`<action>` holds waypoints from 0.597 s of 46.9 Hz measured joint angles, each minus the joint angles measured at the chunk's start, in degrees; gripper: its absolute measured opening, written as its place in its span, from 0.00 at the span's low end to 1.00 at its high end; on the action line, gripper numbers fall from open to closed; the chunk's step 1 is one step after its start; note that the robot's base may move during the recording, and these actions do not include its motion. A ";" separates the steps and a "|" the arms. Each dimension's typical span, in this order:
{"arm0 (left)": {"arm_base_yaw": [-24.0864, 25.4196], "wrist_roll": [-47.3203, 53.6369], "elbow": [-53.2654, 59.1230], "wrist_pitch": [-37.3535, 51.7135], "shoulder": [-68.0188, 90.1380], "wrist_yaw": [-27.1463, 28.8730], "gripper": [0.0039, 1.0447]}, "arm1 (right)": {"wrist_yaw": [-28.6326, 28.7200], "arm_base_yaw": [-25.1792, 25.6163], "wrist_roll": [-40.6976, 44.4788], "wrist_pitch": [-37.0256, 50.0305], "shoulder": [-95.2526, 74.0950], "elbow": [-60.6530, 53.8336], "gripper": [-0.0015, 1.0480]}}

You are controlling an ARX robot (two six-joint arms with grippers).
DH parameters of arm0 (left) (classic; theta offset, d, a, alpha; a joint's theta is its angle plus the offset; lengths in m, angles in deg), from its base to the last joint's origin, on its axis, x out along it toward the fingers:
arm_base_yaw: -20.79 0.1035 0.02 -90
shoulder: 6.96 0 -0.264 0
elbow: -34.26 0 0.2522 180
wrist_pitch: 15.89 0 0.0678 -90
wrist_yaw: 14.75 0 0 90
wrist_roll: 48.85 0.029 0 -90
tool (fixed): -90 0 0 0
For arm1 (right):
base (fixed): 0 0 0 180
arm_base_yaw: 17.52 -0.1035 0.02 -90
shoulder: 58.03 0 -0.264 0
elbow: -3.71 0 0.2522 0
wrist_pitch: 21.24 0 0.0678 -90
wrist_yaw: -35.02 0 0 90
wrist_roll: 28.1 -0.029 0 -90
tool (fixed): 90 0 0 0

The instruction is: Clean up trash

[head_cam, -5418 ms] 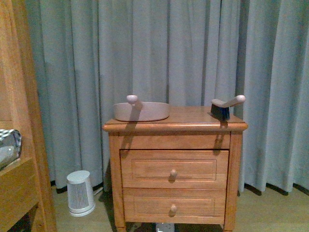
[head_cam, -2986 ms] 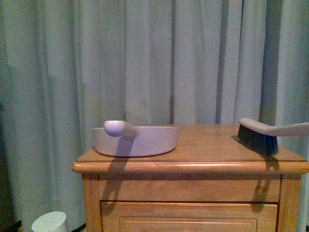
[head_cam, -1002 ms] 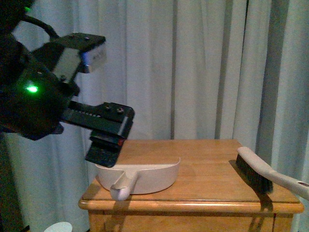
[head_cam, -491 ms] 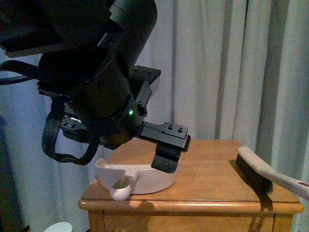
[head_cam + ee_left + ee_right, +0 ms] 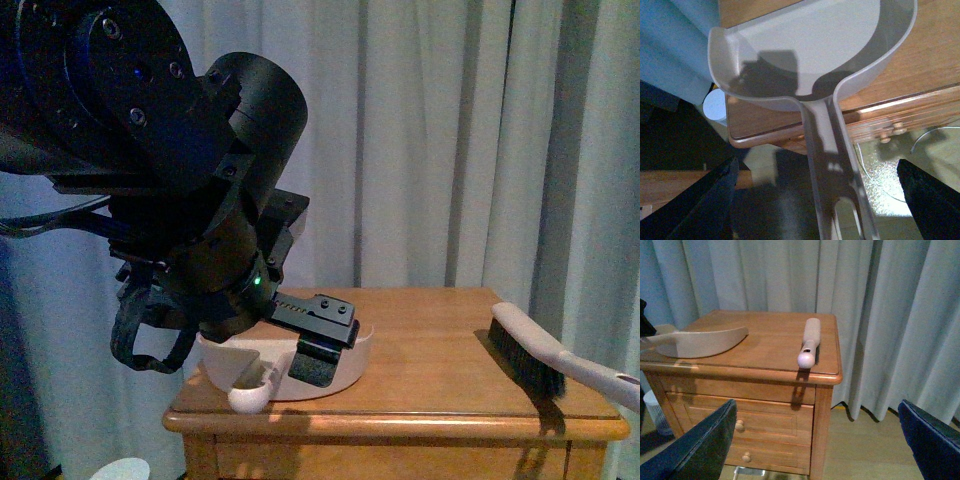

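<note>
Front view: the left gripper (image 5: 318,360) hangs low at the dustpan (image 5: 352,362), 7 o'clock on the bench (image 5: 430,395); a brush (image 5: 525,352) lies at 3 o'clock.

Left wrist view: jaws spread wide astride the pan's handle (image 5: 827,150) (no contact).

Right wrist view: the right gripper (image 5: 815,447) gapes too, holding nothing.

Where the trash lies, I cannot tell.

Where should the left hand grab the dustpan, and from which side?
Take the dustpan by its handle, coming from the nightstand's front: the handle is narrow, straight and overhangs the edge, and the left hand is open, a finger either side.
</note>
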State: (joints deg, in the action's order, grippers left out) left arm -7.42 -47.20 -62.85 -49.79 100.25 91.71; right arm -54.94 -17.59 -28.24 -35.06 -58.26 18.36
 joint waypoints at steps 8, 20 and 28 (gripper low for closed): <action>0.28 -0.11 -0.26 0.59 1.11 -0.22 0.93 | 0.00 0.00 0.00 0.00 0.00 0.00 0.93; 0.52 -1.40 -0.26 1.07 2.95 -1.05 0.93 | 0.00 0.00 0.00 0.00 0.00 0.00 0.93; 0.72 -1.95 -0.26 1.40 3.82 -1.44 0.93 | 0.00 0.00 0.00 0.00 0.00 0.00 0.93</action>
State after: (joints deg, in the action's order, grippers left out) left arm -6.70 -49.14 -63.12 -48.40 104.08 90.27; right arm -54.94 -17.59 -28.24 -35.06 -58.26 18.36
